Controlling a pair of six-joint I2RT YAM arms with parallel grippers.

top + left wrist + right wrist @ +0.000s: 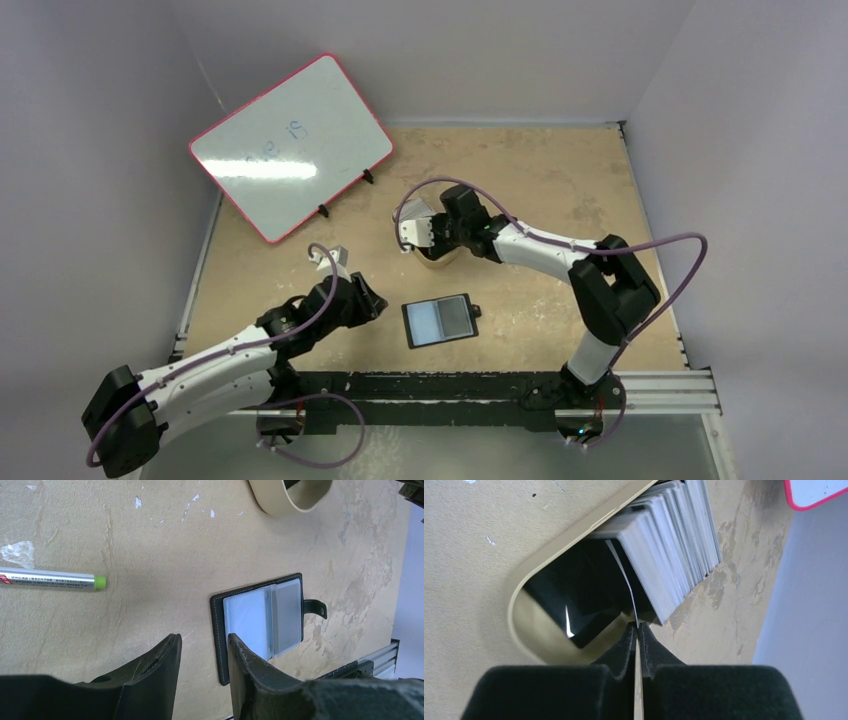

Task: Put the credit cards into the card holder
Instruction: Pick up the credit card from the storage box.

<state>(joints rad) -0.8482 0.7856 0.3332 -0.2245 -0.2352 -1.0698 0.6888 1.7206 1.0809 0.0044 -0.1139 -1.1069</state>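
Credit cards point(669, 540), thin, whitish, stacked edgewise, rounded tan tin point(516, 600)

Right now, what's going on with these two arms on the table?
The right tool is shut on a single credit card, held edge-on at the tan tin, where the other credit cards stand in a stack. The card holder lies open and flat on the table, nearer the arm bases. The left tool hangs open right beside it, gripping nothing. The pinched card has not reached the holder yet.
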